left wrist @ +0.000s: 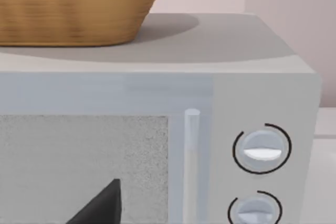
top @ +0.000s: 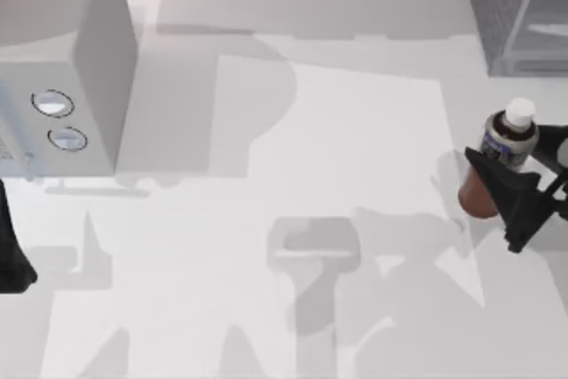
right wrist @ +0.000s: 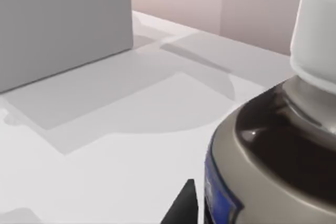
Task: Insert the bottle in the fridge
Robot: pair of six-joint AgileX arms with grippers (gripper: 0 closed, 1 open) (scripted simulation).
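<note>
The bottle (top: 504, 144), white-capped with a grey-and-blue label over a reddish-brown body, stands upright at the right side of the table. My right gripper (top: 508, 155) comes in from the right edge and is shut on the bottle, one dark finger crossing just below the label. In the right wrist view the bottle (right wrist: 273, 145) is very close, with one fingertip (right wrist: 181, 208) beside its label. The fridge (top: 519, 6), a dark grey cabinet with a pale glassy panel, sits at the far right corner behind the bottle. My left gripper (top: 11, 259) is parked at the table's left edge.
A light grey microwave (top: 67, 68) with two round dials (top: 53, 104) stands at the far left. A woven basket (left wrist: 73, 3) sits on top of the microwave (left wrist: 262, 61), which faces the left wrist camera. Open tabletop (top: 293, 184) lies between the two appliances.
</note>
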